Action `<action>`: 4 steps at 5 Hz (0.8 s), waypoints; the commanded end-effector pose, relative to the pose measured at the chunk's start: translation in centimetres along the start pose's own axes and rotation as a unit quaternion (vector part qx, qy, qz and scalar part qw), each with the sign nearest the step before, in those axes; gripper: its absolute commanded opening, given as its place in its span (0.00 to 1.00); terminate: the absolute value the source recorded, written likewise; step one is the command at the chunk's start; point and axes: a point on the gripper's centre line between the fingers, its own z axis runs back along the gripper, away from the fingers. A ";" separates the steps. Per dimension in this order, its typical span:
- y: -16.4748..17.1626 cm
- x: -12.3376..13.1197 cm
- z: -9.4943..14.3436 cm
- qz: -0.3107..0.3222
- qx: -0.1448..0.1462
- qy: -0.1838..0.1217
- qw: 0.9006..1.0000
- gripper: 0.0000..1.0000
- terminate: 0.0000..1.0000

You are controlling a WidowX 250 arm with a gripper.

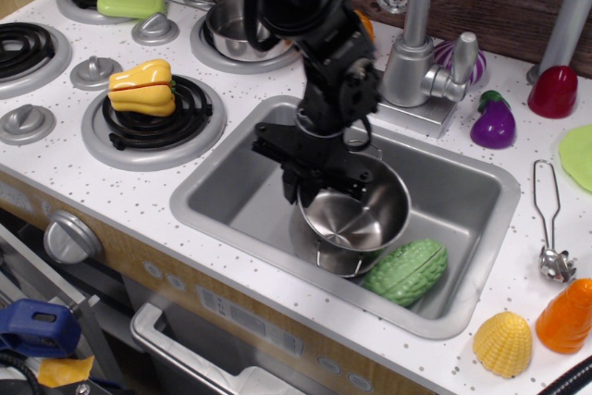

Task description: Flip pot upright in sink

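The sink (231, 193) carries the pot (356, 219), which stands mouth up near the green vegetable (407, 272) (they seem to touch). Your fingers (310, 173) sit at its left rim; I cannot tell if they grip, perhaps steadying it.

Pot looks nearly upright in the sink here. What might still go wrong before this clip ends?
The pot is tilted, with the claw at its rim; releasing now may let it rock or tip. The green bumpy vegetable sits right against its base, so the pot might settle on it and lean. Pulling the claw away sideways may drag the rim along.
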 end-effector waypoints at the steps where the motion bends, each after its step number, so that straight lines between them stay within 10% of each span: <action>1: 0.5 1.4 0.9 -0.007 -0.014 -0.037 0.999 1.00 0.00; 3: 0.5 1.4 0.9 -0.007 -0.014 -0.037 0.999 1.00 0.00; 4: 0.5 1.4 0.9 -0.007 -0.014 -0.037 0.999 1.00 1.00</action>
